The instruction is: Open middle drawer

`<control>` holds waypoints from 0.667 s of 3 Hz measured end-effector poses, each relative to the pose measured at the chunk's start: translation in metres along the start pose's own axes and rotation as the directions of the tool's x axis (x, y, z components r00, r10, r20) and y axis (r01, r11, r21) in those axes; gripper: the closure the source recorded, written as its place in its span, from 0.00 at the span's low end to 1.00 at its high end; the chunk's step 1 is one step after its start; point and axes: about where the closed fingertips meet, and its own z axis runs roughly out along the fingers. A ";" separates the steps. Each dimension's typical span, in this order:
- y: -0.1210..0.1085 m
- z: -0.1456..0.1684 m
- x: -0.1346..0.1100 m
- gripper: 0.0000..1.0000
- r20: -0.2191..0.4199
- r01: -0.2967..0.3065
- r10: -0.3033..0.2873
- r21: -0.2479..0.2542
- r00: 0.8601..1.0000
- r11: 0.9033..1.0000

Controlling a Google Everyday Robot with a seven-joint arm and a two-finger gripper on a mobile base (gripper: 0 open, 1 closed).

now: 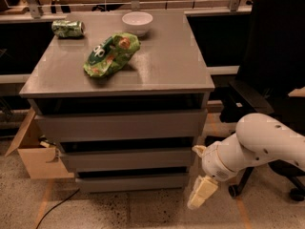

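The grey cabinet (pixel 119 80) has three flat handleless drawer fronts. The middle drawer (pixel 128 159), of medium height, sits between the taller top front (pixel 121 126) and the slim bottom front (pixel 128 182). All three look pushed in. My gripper (pixel 201 190), cream coloured on the white arm (pixel 259 144), hangs to the right of the cabinet's front right corner. It is level with the bottom drawer, points down and left, and holds nothing that I can see.
A green chip bag (pixel 112 55), a white bowl (pixel 137 22) and a green can (pixel 67 28) lie on the cabinet top. A black office chair (pixel 271 75) stands right, behind the arm. An open cardboard box (pixel 33 151) sits on the floor at left.
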 end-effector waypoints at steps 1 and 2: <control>-0.010 0.034 0.015 0.00 -0.001 0.005 -0.005 0.006 1.000 1.000; -0.023 0.076 0.014 0.00 -0.011 0.065 -0.065 0.027 0.998 0.998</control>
